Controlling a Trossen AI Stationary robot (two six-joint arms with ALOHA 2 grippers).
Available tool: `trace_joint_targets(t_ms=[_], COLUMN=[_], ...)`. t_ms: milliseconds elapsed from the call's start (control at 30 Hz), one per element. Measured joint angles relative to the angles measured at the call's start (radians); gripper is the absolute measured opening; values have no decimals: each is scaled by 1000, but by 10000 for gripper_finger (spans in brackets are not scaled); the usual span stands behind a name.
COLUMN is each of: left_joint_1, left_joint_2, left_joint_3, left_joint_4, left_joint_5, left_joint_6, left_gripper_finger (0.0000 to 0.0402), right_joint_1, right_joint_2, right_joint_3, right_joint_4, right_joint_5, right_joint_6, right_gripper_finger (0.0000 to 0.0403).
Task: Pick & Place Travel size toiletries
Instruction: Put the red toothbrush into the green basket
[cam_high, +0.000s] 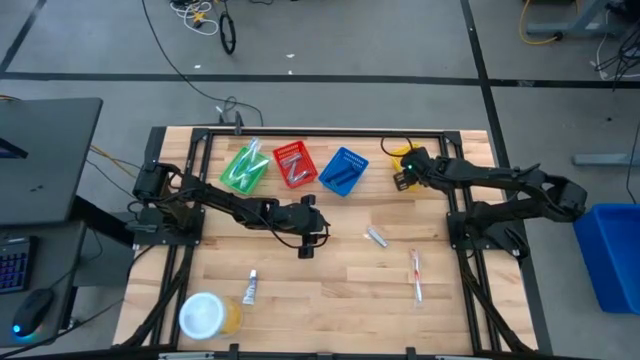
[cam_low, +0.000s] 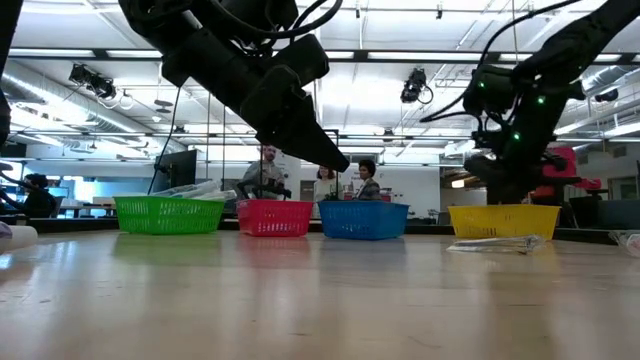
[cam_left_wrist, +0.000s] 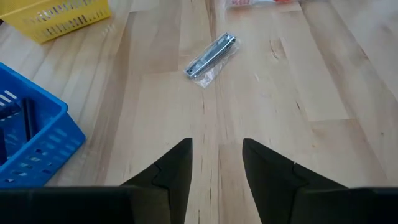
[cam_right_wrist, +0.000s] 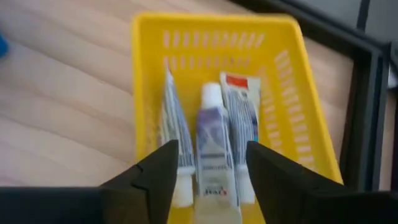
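The right hand (cam_right_wrist: 208, 168) is hovering with fingers parted over the tubes (cam_right_wrist: 214, 146) in the yellow basket (cam_right_wrist: 305, 93) at two o'clock on the tabletop (cam_high: 330, 290), risking snagging the rim.

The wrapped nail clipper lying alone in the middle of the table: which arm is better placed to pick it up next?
Probably the left. Its open pincer points at the wrapped nail clipper, with bare table between. The right pincer hangs over the yellow basket, with tubes below its fingers.
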Motion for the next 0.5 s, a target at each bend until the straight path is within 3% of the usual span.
trace_joint_targets(t_ms=[133,400,500], left_joint_1=[0,0,0], left_joint_2=[0,0,0], left_joint_3=[0,0,0], left_joint_4=[0,0,0], left_joint_5=[0,-2,-2], left_joint_6=[0,0,0], left_gripper_finger=[151,151,151], right_joint_1=[15,149,225], right_joint_2=[0,-1,-1], right_joint_3=[55,203,243], right_joint_4=[-24,-208,-323], right_joint_5=[-6,-260,-322], right_joint_6=[-28,-48,32], right_gripper_finger=[216,201,184])
